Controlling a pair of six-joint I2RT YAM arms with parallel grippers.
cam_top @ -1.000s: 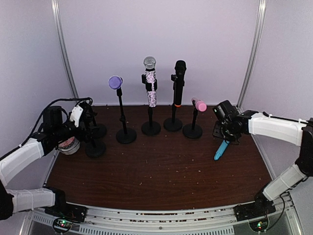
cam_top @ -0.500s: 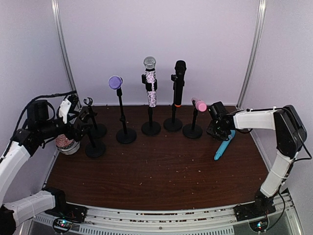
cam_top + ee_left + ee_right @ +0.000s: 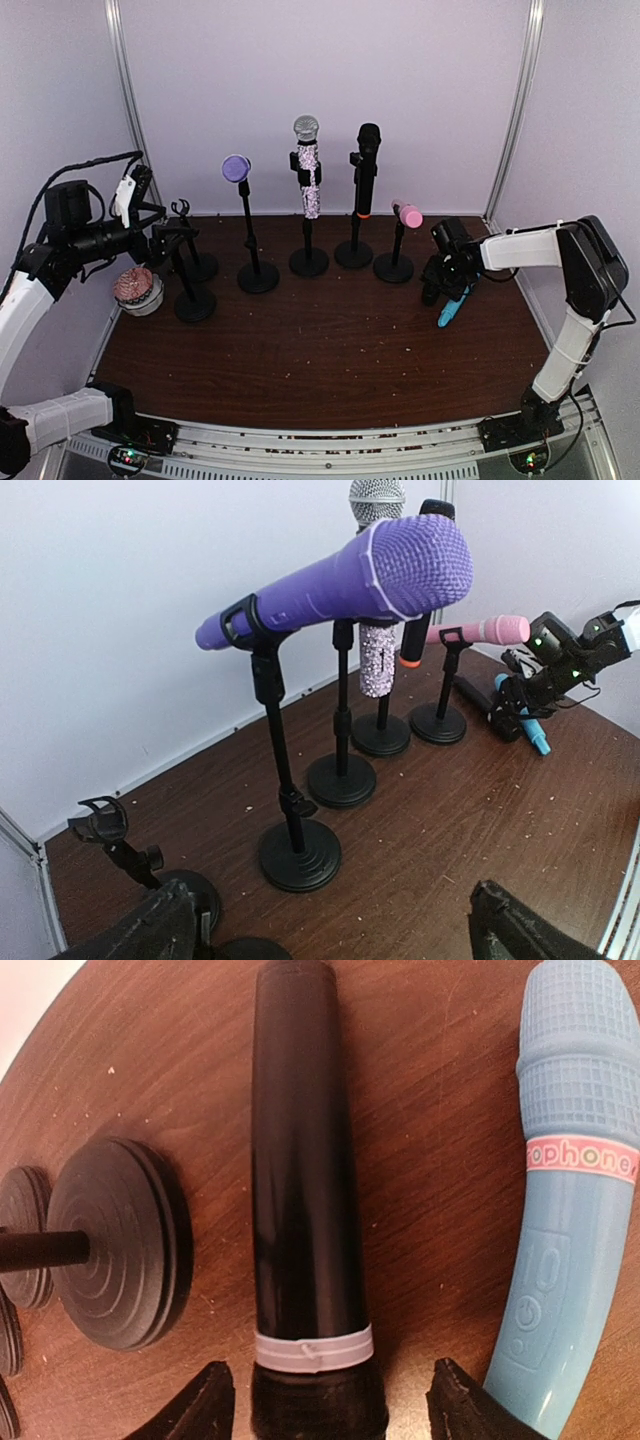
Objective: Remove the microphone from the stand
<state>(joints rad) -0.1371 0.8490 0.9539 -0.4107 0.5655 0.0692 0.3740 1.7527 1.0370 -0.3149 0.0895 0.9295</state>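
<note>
Four microphones sit on stands: purple (image 3: pixel 236 167), silver glitter (image 3: pixel 307 165), black (image 3: pixel 366 170) and pink (image 3: pixel 406 214). In the left wrist view the purple microphone (image 3: pixel 340 580) lies tilted in its clip, well ahead of my left gripper (image 3: pixel 330 935), which is open and empty. My left gripper (image 3: pixel 160 235) is at the far left by two empty stands (image 3: pixel 180 210). My right gripper (image 3: pixel 438 280) is low over the table, open, its fingers (image 3: pixel 210 1405) on either side of a black microphone (image 3: pixel 300 1180) lying flat. A blue microphone (image 3: pixel 570 1230) lies beside it.
The pink microphone's stand base (image 3: pixel 120 1240) is just left of the lying black microphone. A pink glittery object in a white cup (image 3: pixel 137 290) sits at the left edge. The blue microphone (image 3: pixel 453 307) lies on the wooden table (image 3: pixel 330 350) at the right.
My right gripper has dropped from beside the pink microphone's stand down to the table, over the lying black microphone. My left arm has drawn back to the left and up.
</note>
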